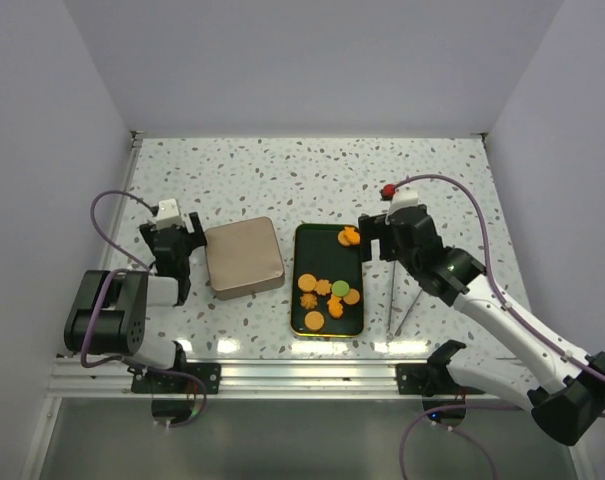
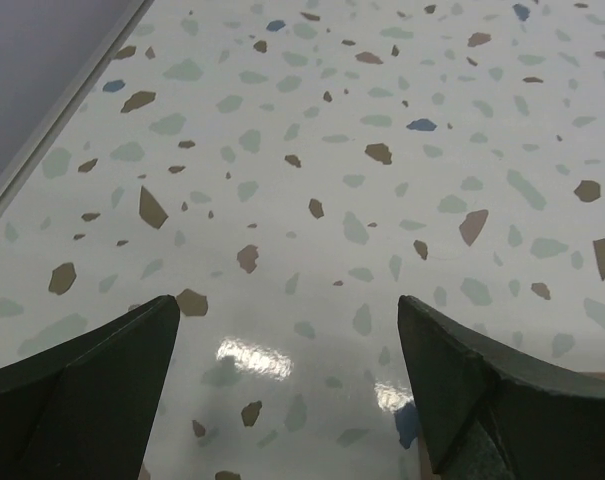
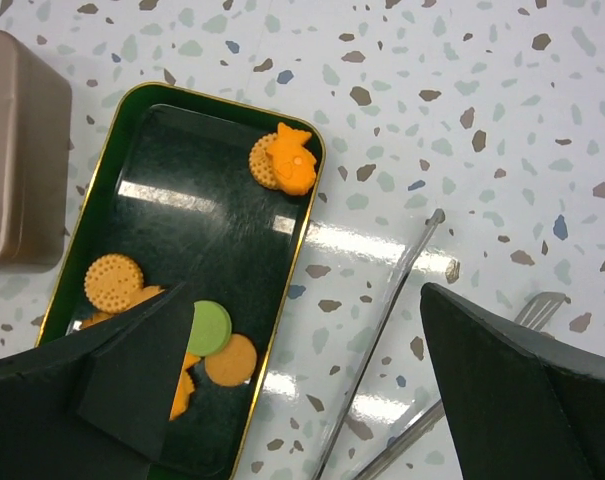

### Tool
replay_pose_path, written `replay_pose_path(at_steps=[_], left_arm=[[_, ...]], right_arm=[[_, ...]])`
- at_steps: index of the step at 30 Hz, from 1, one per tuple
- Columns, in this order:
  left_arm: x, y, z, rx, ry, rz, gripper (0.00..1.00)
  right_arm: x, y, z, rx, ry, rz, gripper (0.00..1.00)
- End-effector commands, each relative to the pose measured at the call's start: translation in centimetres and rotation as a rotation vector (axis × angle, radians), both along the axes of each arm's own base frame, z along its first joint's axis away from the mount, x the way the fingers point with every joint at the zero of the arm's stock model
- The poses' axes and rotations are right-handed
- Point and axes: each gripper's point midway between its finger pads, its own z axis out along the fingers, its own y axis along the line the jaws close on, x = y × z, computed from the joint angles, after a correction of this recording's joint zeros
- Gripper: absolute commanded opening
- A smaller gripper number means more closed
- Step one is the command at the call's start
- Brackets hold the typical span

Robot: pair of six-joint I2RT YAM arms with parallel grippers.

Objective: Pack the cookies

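Plainly, the left fingers (image 2: 82,390) stand apart and empty over the worktop (image 1: 432,170) beside the lid (image 1: 244,257). The right fingers (image 3: 522,390) gape likewise at the tin's (image 1: 317,255) far right corner. All visible cookies (image 1: 308,281) lie inside the tin, so fitting the lid seems the only step left.

No text, label, brand, number or sign can be read in any view. In the right wrist view, the dark green tin (image 3: 197,170) at centre left and the tan box (image 3: 17,150) at the left edge are plain. The cookies (image 3: 113,282) show only dotted relief, no letters.
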Motion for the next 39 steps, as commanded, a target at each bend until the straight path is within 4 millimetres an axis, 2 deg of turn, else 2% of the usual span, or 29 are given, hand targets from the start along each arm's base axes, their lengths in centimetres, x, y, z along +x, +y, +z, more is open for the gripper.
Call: replay_pose_path(at_steps=[1, 2, 3, 5, 6, 8, 9, 10, 11, 13, 16, 20, 24, 26, 27, 28, 29, 30, 31, 35, 36, 37, 39], left_arm=[[1.5, -2.2, 4.6, 0.075, -0.189, -0.123, 0.99], [1.0, -2.5, 3.9, 0.079, -0.17, -0.145, 0.99], [1.0, -2.7, 5.0, 0.083, -0.227, -0.157, 1.0], [-0.4, -3.5, 3.8, 0.091, -0.22, -0.216, 1.0], [-0.4, -3.4, 4.9, 0.125, -0.285, -0.213, 1.0], [-0.3, -3.6, 3.9, 0.11, -0.221, -0.217, 1.0], [-0.3, -3.4, 5.0, 0.128, -0.283, -0.209, 1.0], [-0.2, -3.5, 4.8, 0.119, -0.268, -0.207, 1.0], [-0.3, -3.6, 4.3, 0.113, -0.239, -0.211, 1.0], [-0.4, -3.3, 4.9, 0.126, -0.276, -0.203, 1.0], [-0.3, -3.5, 4.7, 0.121, -0.268, -0.21, 1.0], [-0.3, -3.6, 4.6, 0.116, -0.26, -0.212, 1.0], [-0.3, -3.5, 4.6, 0.117, -0.258, -0.211, 1.0], [-0.3, -3.5, 4.6, 0.117, -0.26, -0.21, 1.0], [-0.3, -3.5, 4.6, 0.117, -0.26, -0.21, 1.0], [-0.3, -3.6, 4.6, 0.115, -0.262, -0.212, 1.0], [-0.3, -3.6, 4.6, 0.116, -0.261, -0.212, 1.0], [-0.3, -3.6, 4.6, 0.116, -0.261, -0.212, 1.0], [-0.3, -3.6, 4.6, 0.118, -0.261, -0.212, 1.0], [-0.3, -3.6, 4.6, 0.116, -0.26, -0.212, 1.0], [-0.3, -3.6, 4.7, 0.117, -0.263, -0.212, 1.0], [-0.3, -3.6, 4.6, 0.116, -0.26, -0.212, 1.0], [-0.3, -3.5, 4.5, 0.117, -0.258, -0.211, 1.0]], right_arm=[[1.8, -0.4, 0.7, -0.035, -0.075, -0.05, 0.99], [1.9, -0.5, 0.8, -0.034, -0.084, -0.064, 0.99], [2.3, -0.6, 0.7, -0.036, -0.091, -0.078, 0.99], [2.6, -1.1, 0.5, -0.053, -0.11, -0.12, 0.99], [2.9, -1.3, 0.5, -0.06, -0.118, -0.131, 0.99], [2.9, -1.4, 0.1, -0.082, -0.115, -0.125, 0.8], [3.1, -1.8, 0.3, -0.086, -0.135, -0.15, 0.74], [3.1, -2.1, 0.6, -0.084, -0.153, -0.17, 0.72], [3.1, -2.7, 0.3, -0.099, -0.164, -0.193, 0.98], [3.5, -4.0, 1.5, -0.101, -0.23, -0.262, 0.99], [3.9, -4.6, 1.5, -0.11, -0.27, -0.305, 0.99], [4.5, -3.1, 0.5, -0.115, -0.253, -0.233, 0.99], [5.9, -3.2, -0.7, -0.181, -0.263, -0.248, 0.99], [6.6, -4.3, -3.6, -0.179, -0.215, -0.274, 0.99], [7.2, -4.6, -4.4, -0.139, -0.204, -0.281, 0.99], [7.3, -6.4, -6.3, -0.118, -0.172, -0.338, 0.99], [7.4, -7.3, -7.1, -0.126, -0.177, -0.368, 0.99], [8.2, -7.6, -7.0, -0.112, -0.229, -0.39, 0.99], [8.6, -8.8, -6.7, -0.092, -0.252, -0.441, 0.99], [9.1, -11.6, -8.0, -0.123, -0.269, -0.509, 0.99], [10.0, -11.6, -6.5, -0.086, -0.363, -0.514, 0.99], [9.7, -12.6, -8.1, -0.122, -0.347, -0.522, 0.99], [9.9, -13.5, -9.6, -0.105, -0.317, -0.561, 0.99]])
